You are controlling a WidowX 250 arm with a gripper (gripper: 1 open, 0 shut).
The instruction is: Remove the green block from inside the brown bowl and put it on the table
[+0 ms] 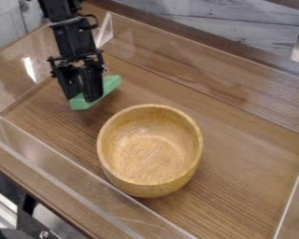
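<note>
The green block is outside the brown bowl, to the bowl's upper left, low over or resting on the table; I cannot tell if it touches the wood. My black gripper comes down from above and is shut on the block, its fingers covering the block's left part. The bowl stands upright in the middle of the table, and its inside is bare wood.
Clear acrylic walls run along the table's left and front edges. A pale stone-like surface lies beyond the back edge.
</note>
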